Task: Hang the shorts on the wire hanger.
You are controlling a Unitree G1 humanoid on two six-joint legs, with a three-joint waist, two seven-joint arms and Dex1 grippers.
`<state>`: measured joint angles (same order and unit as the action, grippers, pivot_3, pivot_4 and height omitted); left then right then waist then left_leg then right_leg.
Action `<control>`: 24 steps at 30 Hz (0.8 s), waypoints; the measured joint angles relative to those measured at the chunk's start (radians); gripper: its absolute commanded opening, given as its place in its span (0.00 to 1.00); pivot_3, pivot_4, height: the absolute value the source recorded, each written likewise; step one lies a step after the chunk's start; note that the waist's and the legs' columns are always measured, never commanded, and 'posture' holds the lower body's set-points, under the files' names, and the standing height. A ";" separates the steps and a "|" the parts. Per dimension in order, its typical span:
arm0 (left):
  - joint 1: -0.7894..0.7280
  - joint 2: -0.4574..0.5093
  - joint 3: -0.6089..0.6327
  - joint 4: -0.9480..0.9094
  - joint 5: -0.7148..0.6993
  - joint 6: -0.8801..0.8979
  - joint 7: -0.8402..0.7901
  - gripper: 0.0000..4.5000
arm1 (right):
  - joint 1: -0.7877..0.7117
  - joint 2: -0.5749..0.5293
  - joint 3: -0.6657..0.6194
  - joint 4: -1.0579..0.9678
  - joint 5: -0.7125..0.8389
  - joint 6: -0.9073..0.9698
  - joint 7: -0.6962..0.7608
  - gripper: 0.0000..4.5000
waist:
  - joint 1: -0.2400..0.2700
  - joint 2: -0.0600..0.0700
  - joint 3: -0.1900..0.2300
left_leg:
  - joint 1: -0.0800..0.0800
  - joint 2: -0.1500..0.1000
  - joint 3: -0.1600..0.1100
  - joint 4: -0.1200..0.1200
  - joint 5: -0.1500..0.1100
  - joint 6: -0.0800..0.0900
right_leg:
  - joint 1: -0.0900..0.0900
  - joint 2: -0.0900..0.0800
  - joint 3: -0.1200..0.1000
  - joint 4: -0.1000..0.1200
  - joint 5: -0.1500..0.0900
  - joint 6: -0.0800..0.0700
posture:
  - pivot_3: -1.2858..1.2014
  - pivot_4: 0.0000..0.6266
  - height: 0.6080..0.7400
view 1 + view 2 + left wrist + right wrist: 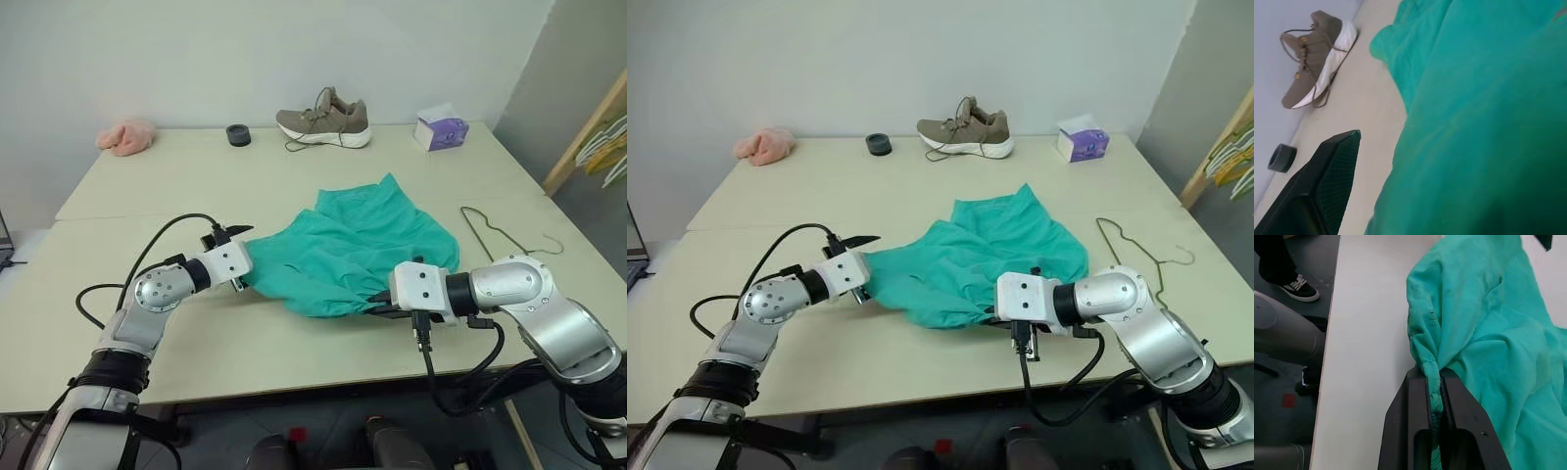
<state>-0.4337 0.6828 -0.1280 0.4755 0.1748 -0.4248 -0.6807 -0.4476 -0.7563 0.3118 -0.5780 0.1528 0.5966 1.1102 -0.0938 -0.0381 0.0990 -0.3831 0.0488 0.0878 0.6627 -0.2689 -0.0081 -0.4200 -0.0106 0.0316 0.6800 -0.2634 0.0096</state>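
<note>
On the table [147, 186], teal shorts [353, 250] lie crumpled.

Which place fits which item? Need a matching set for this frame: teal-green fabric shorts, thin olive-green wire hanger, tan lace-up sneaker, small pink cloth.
Things:
1. teal-green fabric shorts
2. thin olive-green wire hanger
3. tan lace-up sneaker
4. small pink cloth

Places or states:
A. far left corner of the table
B. lying flat near the table's right edge, untouched
C. far edge, by the wall, near the middle
D. bunched mid-table, hem pinched in the right gripper

Pairs: 1-D, 2-B, 3-C, 4-A
</note>
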 measured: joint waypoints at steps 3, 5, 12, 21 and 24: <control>-0.025 0.004 -0.028 0.074 0.027 -0.043 -0.014 0.67 | 0.008 -0.015 -0.020 -0.011 0.027 0.001 0.000 0.00 | -0.015 -0.001 0.001 | 0.000 0.000 0.000 0.000 0.000 0.000 | 0.000 -0.001 0.000 0.000 -0.002 0.003 | 0.44 0.17 1.00; -0.037 0.012 -0.046 0.100 0.044 -0.070 -0.036 0.54 | 0.013 -0.026 -0.027 -0.014 0.033 0.001 0.000 0.00 | -0.022 -0.001 0.001 | 0.000 0.000 -0.001 0.000 0.000 0.000 | 0.000 -0.004 -0.001 0.000 -0.002 0.003 | 0.44 0.17 1.00; 0.028 0.162 -0.081 -0.022 -0.062 -0.003 -0.362 0.05 | 0.049 -0.114 -0.073 0.015 0.068 -0.047 0.037 0.00 | -0.059 -0.001 0.001 | 0.001 -0.001 0.000 -0.001 0.000 0.000 | 0.001 -0.006 -0.001 0.000 -0.003 0.004 | 0.45 0.16 1.00; 0.320 0.368 -0.028 -0.696 -0.538 0.667 -0.673 0.00 | -0.088 -0.255 -0.078 0.403 0.051 -0.314 0.283 0.00 | -0.068 0.000 0.016 | 0.000 -0.001 -0.001 -0.001 0.000 0.000 | 0.000 -0.007 -0.001 0.001 -0.004 0.006 | 0.49 0.13 1.00; 0.264 0.361 0.055 -0.817 -0.693 0.858 -0.621 0.00 | -0.284 -0.198 -0.038 0.649 0.000 -0.388 0.336 0.00 | -0.049 0.001 0.017 | 0.002 -0.002 -0.002 0.000 0.000 0.000 | 0.002 -0.005 -0.001 0.001 -0.004 0.007 | 0.50 0.11 1.00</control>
<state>-0.1693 1.0443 -0.0733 -0.3412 -0.5181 0.4337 -1.3022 -0.7316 -0.9547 0.2738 0.0706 0.1530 0.2081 1.4466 -0.1427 -0.0375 0.1161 -0.3808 0.0470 0.0859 0.6626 -0.2691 -0.0081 -0.4183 -0.0159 0.0306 0.6810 -0.2673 0.0161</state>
